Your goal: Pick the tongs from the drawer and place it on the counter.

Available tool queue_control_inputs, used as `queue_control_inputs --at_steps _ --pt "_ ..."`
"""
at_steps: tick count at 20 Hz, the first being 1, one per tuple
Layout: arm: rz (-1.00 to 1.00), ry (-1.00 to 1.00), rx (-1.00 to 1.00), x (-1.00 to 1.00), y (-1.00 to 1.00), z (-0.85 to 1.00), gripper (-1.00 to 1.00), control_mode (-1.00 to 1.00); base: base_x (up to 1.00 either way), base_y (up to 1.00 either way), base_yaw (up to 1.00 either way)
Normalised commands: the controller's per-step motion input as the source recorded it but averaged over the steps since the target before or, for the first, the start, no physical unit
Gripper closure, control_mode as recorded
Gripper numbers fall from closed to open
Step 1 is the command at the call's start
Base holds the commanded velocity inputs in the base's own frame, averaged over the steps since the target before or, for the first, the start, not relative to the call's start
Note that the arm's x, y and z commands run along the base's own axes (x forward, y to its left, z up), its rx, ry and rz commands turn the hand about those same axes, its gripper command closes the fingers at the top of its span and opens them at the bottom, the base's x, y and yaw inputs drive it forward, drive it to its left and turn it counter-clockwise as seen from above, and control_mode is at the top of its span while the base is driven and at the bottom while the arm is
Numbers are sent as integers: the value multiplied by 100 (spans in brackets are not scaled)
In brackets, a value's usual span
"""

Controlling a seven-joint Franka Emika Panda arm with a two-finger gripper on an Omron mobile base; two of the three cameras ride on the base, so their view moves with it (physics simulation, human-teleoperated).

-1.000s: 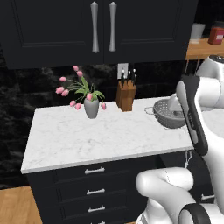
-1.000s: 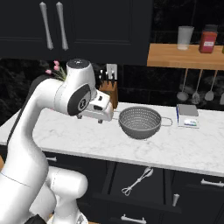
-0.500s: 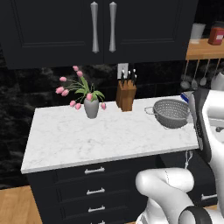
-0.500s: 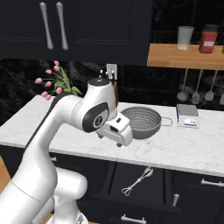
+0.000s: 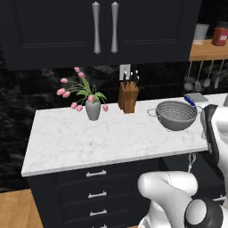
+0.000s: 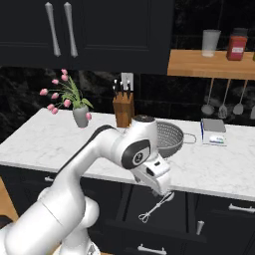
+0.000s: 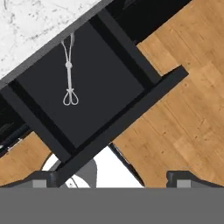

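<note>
The slim silver tongs [image 7: 69, 70] lie flat on the dark floor of the open drawer [image 7: 124, 126], their small loop end toward me and their head tucked under the edge of the white marble counter [image 7: 26, 26]. In the right base view the tongs [image 6: 155, 208] rest in the pulled-out drawer [image 6: 182, 219] below the counter [image 6: 214, 172]. My gripper [image 6: 163, 191] hangs just in front of the counter edge, above the tongs and pointing down. Its fingertips [image 7: 41, 181] stand wide apart at the bottom of the hand view, open, with nothing between them.
On the counter stand a grey mesh colander [image 6: 171, 139], a knife block [image 6: 123, 109], a vase of pink tulips [image 6: 79, 115] and a small flat box [image 6: 213, 131]. Ladles [image 6: 223, 105] hang under a wooden shelf [image 6: 209, 63]. Wooden floor [image 7: 183, 113] lies beyond the drawer front.
My arm has swung right and down, from counter height beside the colander to just in front of the counter edge over the open drawer. The tongs have not moved.
</note>
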Motion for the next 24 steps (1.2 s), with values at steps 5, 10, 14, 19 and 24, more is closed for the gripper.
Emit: queue_control_inputs --at_steps 5,10,14,19,24 --pt "9 -13 7 -59 -49 -58 -100 -100 0 0 0" --pt "26 -5 1 3 0 -79 -100 -100 0 0 0" --pt "26 -3 1 39 0 -52 -100 -100 0 0 0" --pt "21 -2 8 42 -17 -57 -100 -100 0 0 0" --pt "14 0 5 9 -21 -60 -100 -100 0 0 0"
